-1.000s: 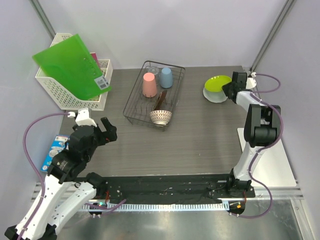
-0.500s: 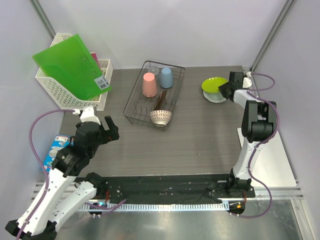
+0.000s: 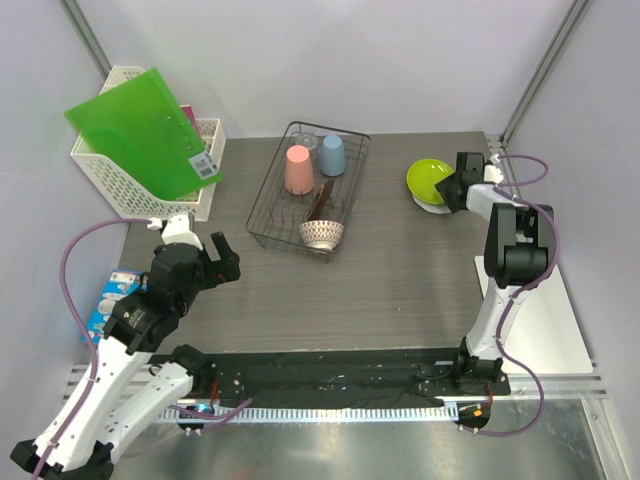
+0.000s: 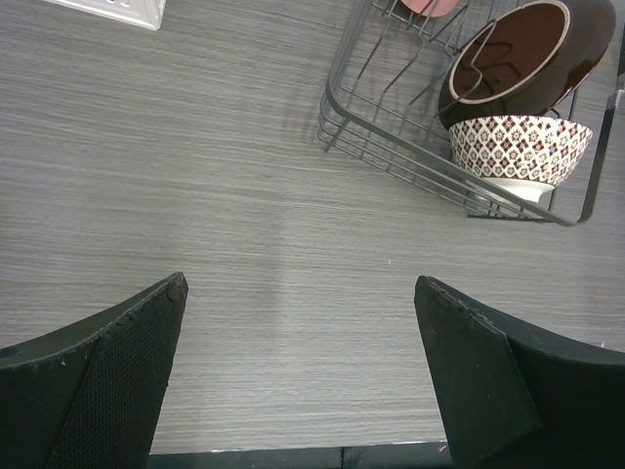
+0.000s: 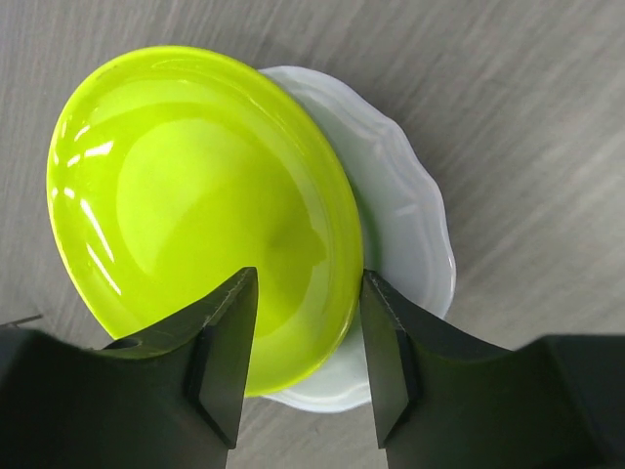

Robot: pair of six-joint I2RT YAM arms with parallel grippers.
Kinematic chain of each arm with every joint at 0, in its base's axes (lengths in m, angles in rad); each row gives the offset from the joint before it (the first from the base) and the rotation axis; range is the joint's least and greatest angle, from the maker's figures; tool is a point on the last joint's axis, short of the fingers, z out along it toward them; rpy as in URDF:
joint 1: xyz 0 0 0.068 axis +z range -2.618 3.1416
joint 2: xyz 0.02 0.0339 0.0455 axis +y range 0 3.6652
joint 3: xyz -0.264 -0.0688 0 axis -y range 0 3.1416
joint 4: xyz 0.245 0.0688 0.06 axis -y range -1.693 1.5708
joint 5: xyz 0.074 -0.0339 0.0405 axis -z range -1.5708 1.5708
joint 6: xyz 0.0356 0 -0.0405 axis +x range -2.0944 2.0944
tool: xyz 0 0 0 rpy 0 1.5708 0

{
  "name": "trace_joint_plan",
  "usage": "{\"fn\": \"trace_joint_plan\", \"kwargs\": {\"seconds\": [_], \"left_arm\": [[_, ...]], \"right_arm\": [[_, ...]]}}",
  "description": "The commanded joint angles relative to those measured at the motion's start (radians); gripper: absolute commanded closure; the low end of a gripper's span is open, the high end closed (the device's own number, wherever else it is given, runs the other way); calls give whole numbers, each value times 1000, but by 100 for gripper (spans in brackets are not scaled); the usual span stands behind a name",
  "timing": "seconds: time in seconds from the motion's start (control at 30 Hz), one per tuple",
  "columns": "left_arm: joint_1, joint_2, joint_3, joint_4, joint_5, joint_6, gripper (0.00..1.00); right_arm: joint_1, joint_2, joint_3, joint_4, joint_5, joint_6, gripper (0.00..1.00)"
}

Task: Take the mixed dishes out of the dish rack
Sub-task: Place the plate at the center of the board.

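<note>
Two dishes out, green plate (image 5: 195, 205) askew on white plate (image 5: 410, 225) at far right, right gripper (image 5: 305, 293) slackly open astride its rim: may snag and drag it on retreat; left gripper (image 4: 301, 288) agape beside rack (image 4: 391, 132).

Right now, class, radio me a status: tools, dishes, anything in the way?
Left tool open over table. Right tool open astride yellow-green plate, stacked on pale grey-white plate. Pink cup, light blue cup, patterned bowl in dish rack. No obstruction seen.

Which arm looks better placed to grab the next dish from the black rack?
Left, probably. The left gripper is open, empty and near the dish rack; the right gripper sits across the table, straddling the rim of the yellow-green plate.
</note>
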Motion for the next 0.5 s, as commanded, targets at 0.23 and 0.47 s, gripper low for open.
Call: {"fn": "trace_joint_plan", "kwargs": {"seconds": [0.23, 0.47], "left_arm": [[3, 25, 20, 37, 33, -12, 1], [3, 31, 16, 53, 37, -23, 1]], "right_arm": [[0, -240, -100, -73, 64, -24, 47], [2, -392, -223, -22, 21, 22, 47]]}}
